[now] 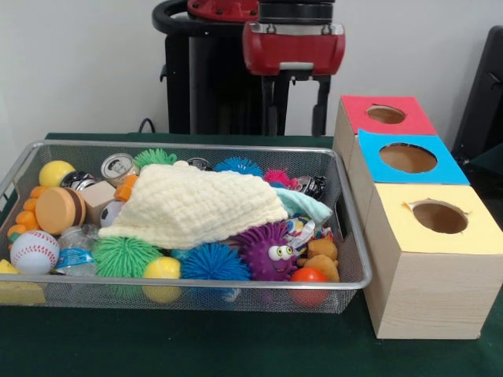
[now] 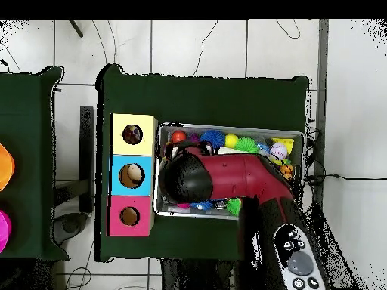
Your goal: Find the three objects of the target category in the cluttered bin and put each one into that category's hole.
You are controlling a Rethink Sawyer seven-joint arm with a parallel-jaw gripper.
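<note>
The wire mesh bin (image 1: 181, 147) sits on the green table, full of toys. The large cream waffle-weave cloth (image 1: 196, 208) lies spread over the middle of the pile. The pale teal cloth (image 1: 308, 206) pokes out at its right edge. Below that, a small piece of white cloth with coloured dots (image 1: 299, 230) shows. The yellow-topped hole (image 1: 439, 217) is in the nearest box to the right of the bin; it also shows in the overhead view (image 2: 132, 134). My gripper (image 1: 299, 126) hangs empty above the bin's far rim, fingers apart. In the overhead view the arm (image 2: 227, 177) hides it.
The blue-topped hole (image 1: 408, 158) and red-topped hole (image 1: 386, 115) lie behind the yellow one. Spiky rubber balls (image 1: 214, 261), a purple spiky toy with eyes (image 1: 267, 250), a baseball (image 1: 34, 251), cans (image 1: 118, 166) and toy food crowd the bin around the cloths.
</note>
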